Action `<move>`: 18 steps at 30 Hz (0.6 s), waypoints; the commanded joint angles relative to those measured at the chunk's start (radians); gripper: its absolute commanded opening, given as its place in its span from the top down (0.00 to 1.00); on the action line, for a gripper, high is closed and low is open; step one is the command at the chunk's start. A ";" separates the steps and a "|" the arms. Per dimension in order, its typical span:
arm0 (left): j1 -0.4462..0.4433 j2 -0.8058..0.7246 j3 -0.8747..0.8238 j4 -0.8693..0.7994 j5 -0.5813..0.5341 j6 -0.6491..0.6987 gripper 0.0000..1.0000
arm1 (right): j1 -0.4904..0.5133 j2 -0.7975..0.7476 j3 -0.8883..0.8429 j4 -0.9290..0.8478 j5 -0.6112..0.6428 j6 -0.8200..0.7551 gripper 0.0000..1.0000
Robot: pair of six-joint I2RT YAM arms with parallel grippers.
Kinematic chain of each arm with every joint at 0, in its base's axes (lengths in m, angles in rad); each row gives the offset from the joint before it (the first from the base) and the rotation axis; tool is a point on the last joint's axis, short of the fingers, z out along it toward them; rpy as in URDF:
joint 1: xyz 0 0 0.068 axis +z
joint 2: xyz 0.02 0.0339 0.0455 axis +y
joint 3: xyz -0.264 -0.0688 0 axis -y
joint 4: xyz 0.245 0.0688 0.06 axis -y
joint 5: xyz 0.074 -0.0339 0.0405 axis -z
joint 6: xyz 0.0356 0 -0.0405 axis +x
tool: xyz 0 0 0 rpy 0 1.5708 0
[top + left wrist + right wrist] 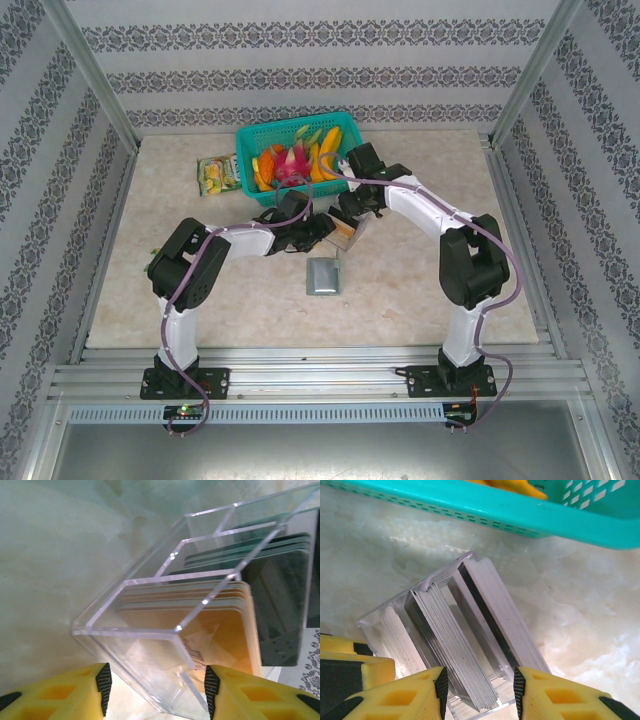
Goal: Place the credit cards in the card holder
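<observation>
The credit cards stand in stacks inside a small clear box (pixel 349 232). In the left wrist view an orange-brown stack (pixel 220 630) and dark cards (pixel 281 605) show through its walls. My left gripper (pixel 157 690) has its pads against the box's near corner (pixel 135 645). My right gripper (pixel 480 692) hangs open over the box, its fingertips on either side of the middle stack (pixel 455 650), with a white-edged stack (pixel 501 615) beside it. Both grippers meet at the box, left (pixel 320 228) and right (pixel 346 210). The grey-green card holder (pixel 323 276) lies open, just in front of the box.
A teal basket (pixel 250 135) full of fruit stands right behind the box, and its wall (pixel 470 510) is close above the right gripper. A yellow-green snack packet (pixel 216 173) lies left of the basket. My left gripper's finger (pixel 355 665) is at the box's left end.
</observation>
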 commanded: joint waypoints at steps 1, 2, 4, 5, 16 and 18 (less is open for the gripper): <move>0.006 0.016 0.013 -0.045 -0.022 -0.013 0.46 | 0.004 -0.028 -0.009 0.001 -0.008 0.003 0.59; 0.005 0.020 0.018 -0.062 -0.033 -0.014 0.46 | 0.003 -0.027 -0.010 0.003 -0.016 -0.003 0.59; 0.006 0.034 0.033 -0.092 -0.040 -0.012 0.48 | 0.011 -0.023 -0.010 0.003 -0.018 -0.023 0.59; 0.006 0.038 0.039 -0.106 -0.045 -0.013 0.48 | 0.013 -0.023 -0.011 0.004 -0.019 -0.035 0.59; 0.008 0.004 0.000 -0.159 -0.112 0.010 0.60 | 0.052 0.038 0.011 -0.007 0.044 -0.128 0.56; 0.010 -0.002 -0.005 -0.161 -0.120 0.012 0.60 | 0.053 0.047 0.014 -0.012 0.042 -0.137 0.55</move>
